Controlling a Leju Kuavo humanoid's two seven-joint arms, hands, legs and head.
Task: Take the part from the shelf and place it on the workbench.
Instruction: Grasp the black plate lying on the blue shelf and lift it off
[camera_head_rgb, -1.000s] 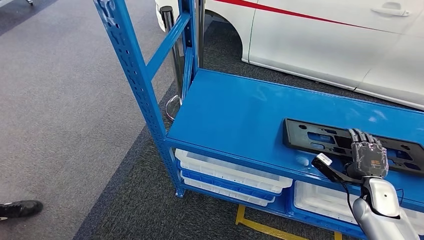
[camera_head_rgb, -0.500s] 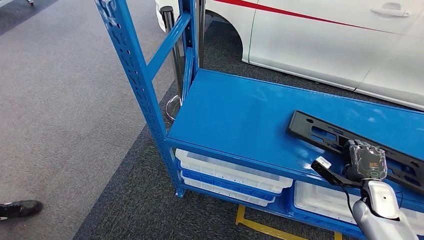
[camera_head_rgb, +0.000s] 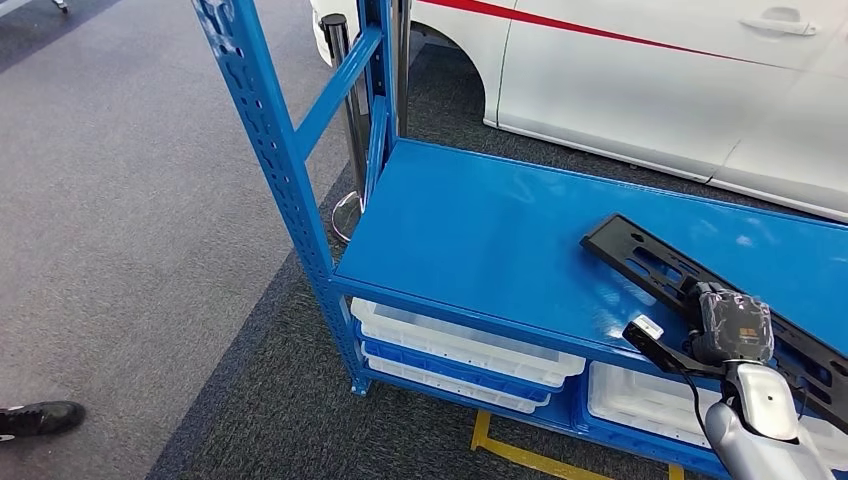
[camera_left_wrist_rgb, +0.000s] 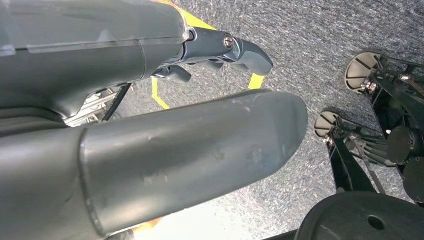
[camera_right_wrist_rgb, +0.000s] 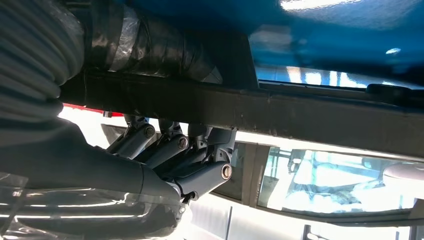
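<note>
The right hand (camera_head_rgb: 735, 328) is gripping the long black part (camera_head_rgb: 655, 262), tilting it above the blue shelf (camera_head_rgb: 480, 240), while the left hand (camera_left_wrist_rgb: 220, 50) is hanging with fingers curled, holding nothing.

black part (camera_head_rgb: 660, 265) cut off at right edge, right hand (camera_head_rgb: 735, 328) covering its middle

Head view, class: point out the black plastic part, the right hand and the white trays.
black plastic part (camera_head_rgb: 640, 255), head view, its far slotted end
right hand (camera_head_rgb: 734, 328), head view, its back
white trays (camera_head_rgb: 455, 350), head view, top tray's rim
</note>
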